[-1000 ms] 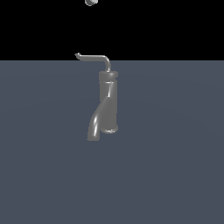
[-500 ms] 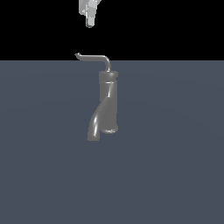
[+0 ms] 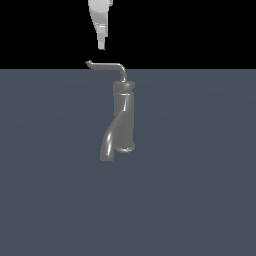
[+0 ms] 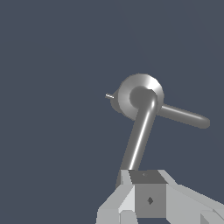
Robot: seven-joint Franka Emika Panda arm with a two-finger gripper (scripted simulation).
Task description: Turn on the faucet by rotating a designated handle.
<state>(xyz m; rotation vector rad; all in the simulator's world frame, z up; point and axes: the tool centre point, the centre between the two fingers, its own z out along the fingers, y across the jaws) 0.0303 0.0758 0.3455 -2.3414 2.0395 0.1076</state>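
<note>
The grey glossy faucet stands upright on the dark floor, its curved spout bending down toward the exterior view's left. From its top the thin L-shaped handle reaches toward the exterior view's left and ends in a small upturned tip. My gripper hangs just above that tip without touching it; its fingers are pressed together and hold nothing. In the wrist view the handle runs from the faucet's round cap toward my gripper, and the spout sticks out sideways.
The flat dark grey-blue floor spreads all around the faucet. A black background fills the space above the floor's far edge.
My gripper has come down from the top edge of the exterior view to just above the handle's tip. The faucet and handle have not moved.
</note>
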